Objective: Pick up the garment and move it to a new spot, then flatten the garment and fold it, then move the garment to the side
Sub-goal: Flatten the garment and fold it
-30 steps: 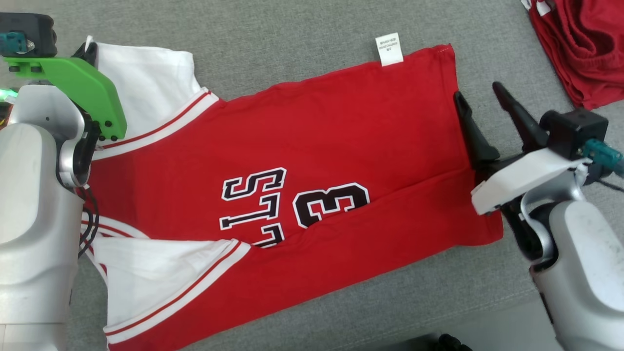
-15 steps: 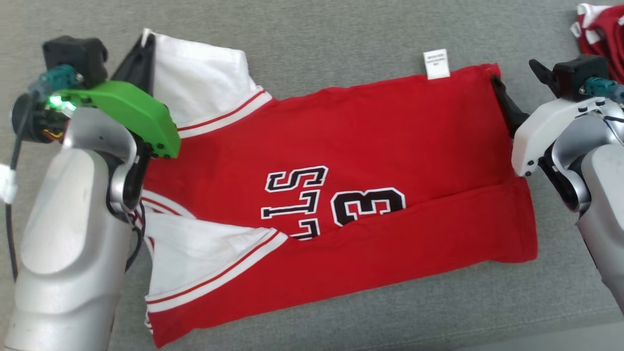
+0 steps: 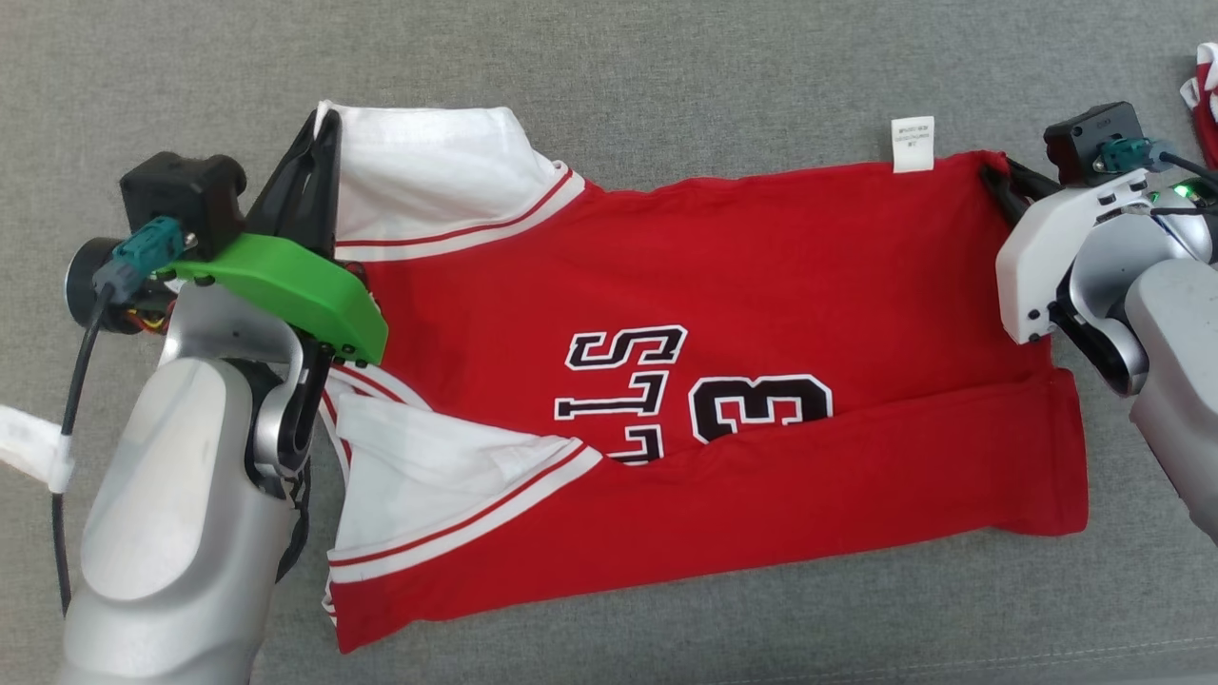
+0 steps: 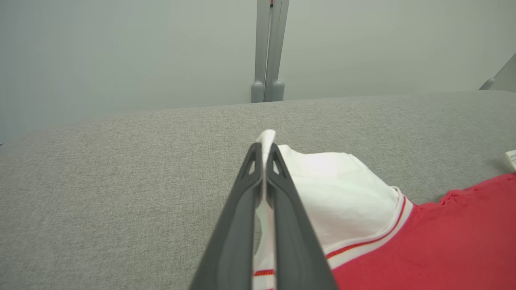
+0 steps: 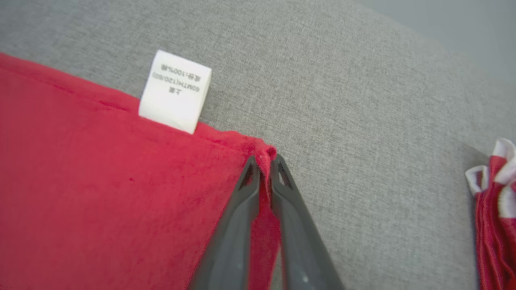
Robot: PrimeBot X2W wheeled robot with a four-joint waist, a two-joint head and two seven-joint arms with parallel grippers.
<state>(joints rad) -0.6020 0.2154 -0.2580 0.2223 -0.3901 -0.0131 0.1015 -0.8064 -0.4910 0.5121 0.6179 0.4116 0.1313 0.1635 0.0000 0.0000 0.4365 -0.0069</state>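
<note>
Head view. The garment (image 3: pixel 761 285), a red jersey with white sleeves and black print, lies spread sideways on the grey cloth surface (image 3: pixel 666 76), sleeves toward the robot's left and hem toward its right. Its near strip is folded up over the lower part of the print. A white label (image 3: pixel 913 145) sticks out from the far edge near the hem corner. The left gripper (image 3: pixel 326 124) is at the far white sleeve, its dark fingers together along the sleeve's outer edge. The right gripper (image 3: pixel 997 176) is at the far hem corner, fingers mostly hidden behind its white wrist housing. A second red and white garment (image 3: pixel 1207 105) shows at the right edge, well apart from the first.

Left wrist view. The two fingers are pressed together with a thin fold of white sleeve edge between them; the cloth pokes out just past the tips. The rest of the sleeve and the red body lie to the right on the surface. A pale wall and a grey post (image 4: pixel 268 48) stand behind.

Right wrist view. The fingers are clamped on the red hem corner, which is bunched between the tips. The label lies just left of the pinch, flat on the surface. The second garment is at the right edge, apart.
</note>
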